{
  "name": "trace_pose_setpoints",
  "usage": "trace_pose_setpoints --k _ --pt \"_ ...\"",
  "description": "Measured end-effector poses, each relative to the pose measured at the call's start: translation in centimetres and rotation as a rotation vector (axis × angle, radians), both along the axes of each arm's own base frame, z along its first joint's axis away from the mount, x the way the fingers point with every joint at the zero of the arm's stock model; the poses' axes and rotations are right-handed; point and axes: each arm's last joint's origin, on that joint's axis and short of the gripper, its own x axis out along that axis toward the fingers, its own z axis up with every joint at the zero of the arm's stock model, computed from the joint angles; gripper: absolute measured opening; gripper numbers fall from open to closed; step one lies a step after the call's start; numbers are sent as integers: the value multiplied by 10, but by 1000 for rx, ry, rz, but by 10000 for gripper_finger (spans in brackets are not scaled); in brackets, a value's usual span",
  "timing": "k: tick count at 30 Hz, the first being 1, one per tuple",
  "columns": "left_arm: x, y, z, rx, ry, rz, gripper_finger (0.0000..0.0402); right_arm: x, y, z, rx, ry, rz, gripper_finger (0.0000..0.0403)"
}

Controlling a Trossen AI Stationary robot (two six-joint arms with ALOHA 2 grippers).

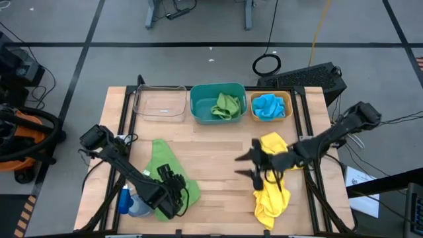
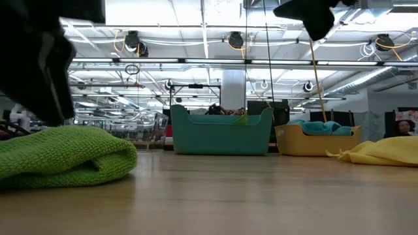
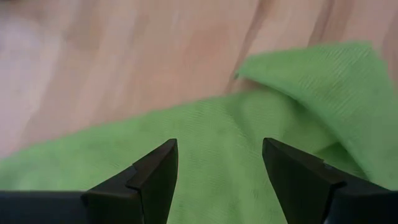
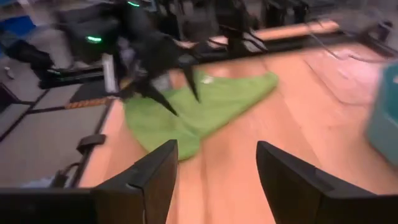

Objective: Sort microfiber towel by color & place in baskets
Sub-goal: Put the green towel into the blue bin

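A green towel (image 1: 165,168) lies flat on the table's near left; it also shows in the low view (image 2: 62,156) and the left wrist view (image 3: 249,124). My left gripper (image 1: 174,188) (image 3: 217,162) is open just above the towel's near end. A yellow towel (image 1: 272,185) lies crumpled at the near right. My right gripper (image 1: 246,165) (image 4: 217,168) is open and empty, raised above the table just left of the yellow towel. At the far edge stand a clear basket (image 1: 158,104), a teal basket (image 1: 195,106) holding a green towel (image 1: 225,106), and an orange basket (image 1: 287,99) holding a blue towel (image 1: 268,107).
A light blue thing (image 1: 129,202) lies under my left arm at the near left corner. Bare wooden table (image 1: 218,152) lies between the two towels and the baskets. A black frame rail (image 1: 125,119) runs along the table's left side, another (image 1: 305,119) along its right.
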Motion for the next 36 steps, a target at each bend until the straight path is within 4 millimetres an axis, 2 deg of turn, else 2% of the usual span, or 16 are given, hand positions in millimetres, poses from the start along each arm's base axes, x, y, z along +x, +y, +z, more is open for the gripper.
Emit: trace_pose_setpoints --k 3,6,10,16,21,28,32,36 --pt "-2 6 -14 -49 19 34 240 -4 21 -16 -42 -29 -3 210" --pt "-7 14 -25 -45 48 70 240 -4 34 -28 -103 -11 -32 210" --pt "-10 24 -42 -45 47 76 240 2 40 -43 -145 25 -39 210" --pt "-10 37 -62 -96 -27 67 233 12 44 -52 -179 -4 -30 210" --pt "-8 42 -71 -132 -98 91 169 18 48 -52 -218 -67 -9 210" --pt "1 39 -71 -102 -231 59 20 19 48 -51 -230 -73 0 210" --pt "2 39 -67 -91 -240 44 18 19 49 -54 -236 -61 3 210" --pt "7 35 -55 -75 -254 -14 16 22 50 -63 -251 -36 4 210"
